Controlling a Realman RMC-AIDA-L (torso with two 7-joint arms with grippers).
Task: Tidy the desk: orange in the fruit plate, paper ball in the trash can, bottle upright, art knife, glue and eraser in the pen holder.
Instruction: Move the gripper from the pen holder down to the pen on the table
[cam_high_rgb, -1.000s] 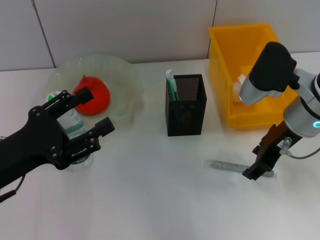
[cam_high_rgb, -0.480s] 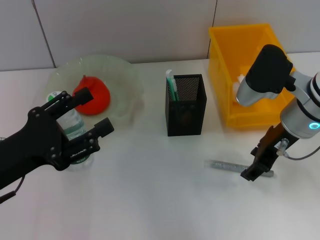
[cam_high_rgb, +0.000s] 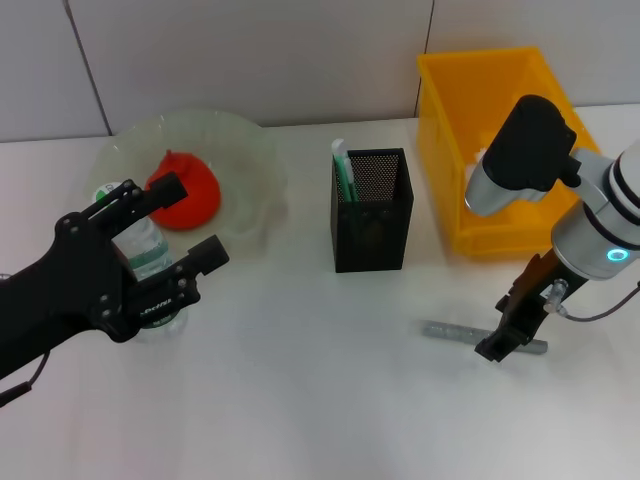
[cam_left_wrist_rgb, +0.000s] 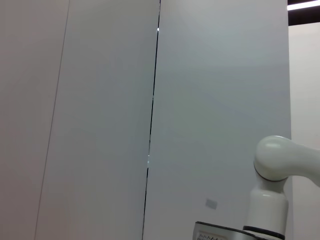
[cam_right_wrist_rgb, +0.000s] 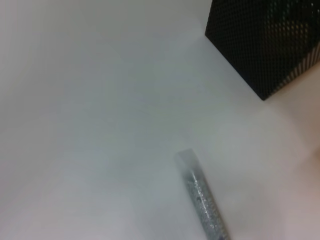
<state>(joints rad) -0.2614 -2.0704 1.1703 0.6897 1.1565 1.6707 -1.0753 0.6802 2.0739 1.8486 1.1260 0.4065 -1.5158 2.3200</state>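
The orange (cam_high_rgb: 186, 192) lies in the clear fruit plate (cam_high_rgb: 250, 150) at the back left. In front of the plate the bottle (cam_high_rgb: 148, 256) stands upright, with my left gripper (cam_high_rgb: 190, 220) open above it. A black mesh pen holder (cam_high_rgb: 372, 215) holds the green-white glue (cam_high_rgb: 343, 170). The silver art knife (cam_high_rgb: 452, 331) lies flat on the table; it also shows in the right wrist view as the art knife (cam_right_wrist_rgb: 202, 200). My right gripper (cam_high_rgb: 508, 328) is right over the knife. The paper ball (cam_high_rgb: 483, 160) sits in the yellow trash can (cam_high_rgb: 480, 70). The eraser is out of view.
The trash can stands at the back right, close to my right arm. The pen holder (cam_right_wrist_rgb: 265, 45) is a short way behind and to the left of the knife. The left wrist view shows a wall and part of a white robot arm.
My right gripper has shifted slightly left and toward the front over the knife, which has not moved. The left arm and bottle have not moved.
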